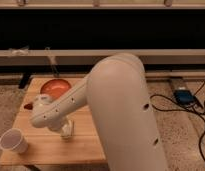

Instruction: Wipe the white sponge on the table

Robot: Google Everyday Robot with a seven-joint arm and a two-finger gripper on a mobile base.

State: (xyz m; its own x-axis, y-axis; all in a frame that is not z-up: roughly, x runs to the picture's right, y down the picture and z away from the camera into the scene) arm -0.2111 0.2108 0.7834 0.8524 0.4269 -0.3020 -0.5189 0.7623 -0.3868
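The light-wood table (pixel 86 142) stands at the lower left of the camera view. My large white arm reaches over it from the right and bends down. My gripper (pixel 66 130) points down at the tabletop, near its middle and a little toward the front. The white sponge is hidden by the gripper and arm; I cannot make it out as a separate thing.
An orange bowl (pixel 56 88) sits at the table's back. A white paper cup (pixel 12 141) stands at the front left corner, and a small red thing (pixel 28 106) lies at the left edge. A blue device (pixel 183 96) with cables lies on the floor to the right.
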